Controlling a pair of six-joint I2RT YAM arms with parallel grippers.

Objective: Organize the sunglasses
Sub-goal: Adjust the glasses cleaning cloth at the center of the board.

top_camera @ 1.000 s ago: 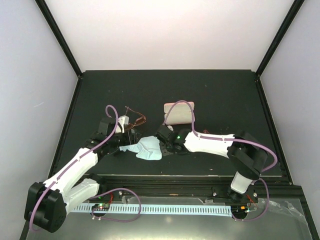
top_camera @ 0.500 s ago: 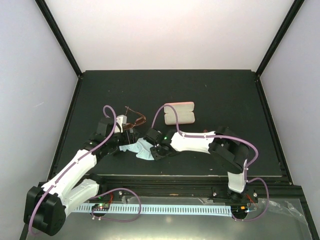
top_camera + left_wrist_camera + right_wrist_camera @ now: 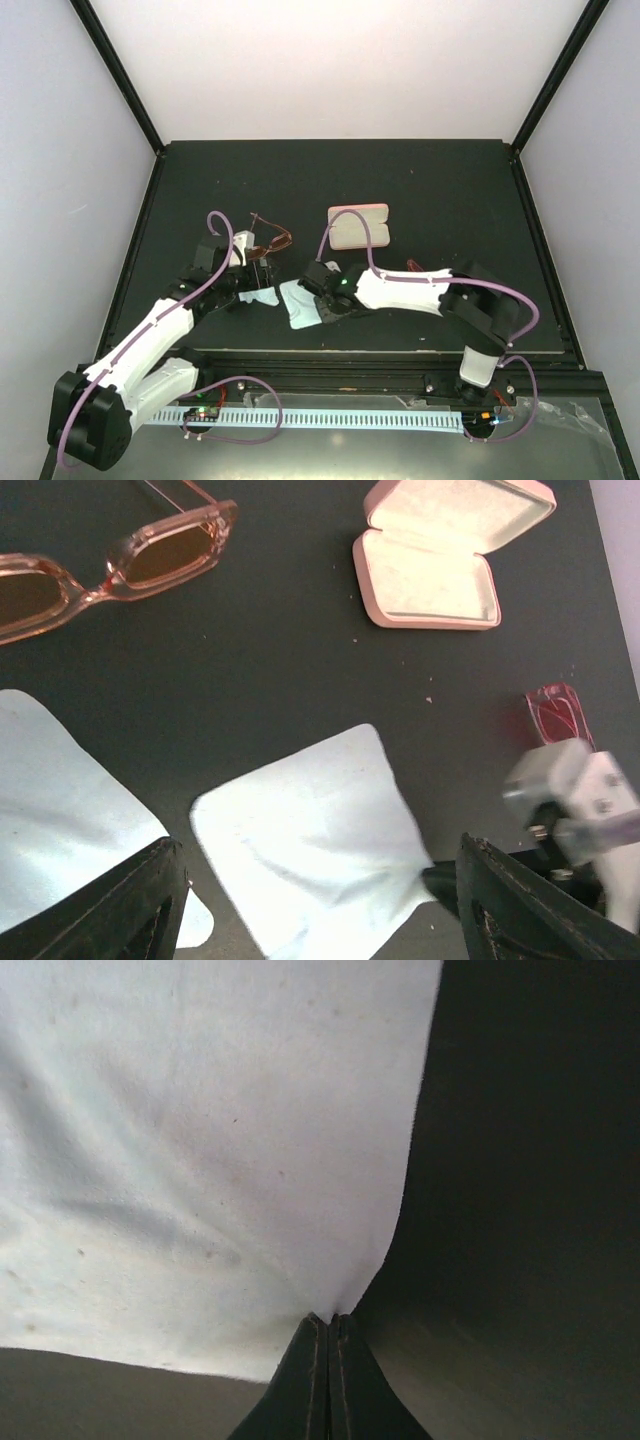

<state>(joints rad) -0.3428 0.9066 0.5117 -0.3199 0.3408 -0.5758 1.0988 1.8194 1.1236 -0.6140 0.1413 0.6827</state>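
Note:
The amber-brown sunglasses (image 3: 272, 241) lie open on the dark table just beyond my left gripper (image 3: 256, 281); in the left wrist view they (image 3: 110, 565) sit at the upper left. The red sunglasses (image 3: 555, 712) show only as a blurred red piece at the right, behind the right arm. My left gripper (image 3: 320, 920) is open and empty above a pale blue cloth (image 3: 310, 850). My right gripper (image 3: 330, 1325) is shut on that cloth's (image 3: 200, 1140) corner, low at the table (image 3: 322, 312).
An open pink case (image 3: 358, 226) lies beyond the right arm, its cream lining up; it also shows in the left wrist view (image 3: 450, 555). A second pale blue cloth (image 3: 60, 820) lies to the left of the pinched one. The table's near edge (image 3: 360, 352) is close.
My right gripper reached left over the cloth, then drew back right and nearer with its corner pinched; the cloth shifted right, away from the other cloth. The left arm barely moved.

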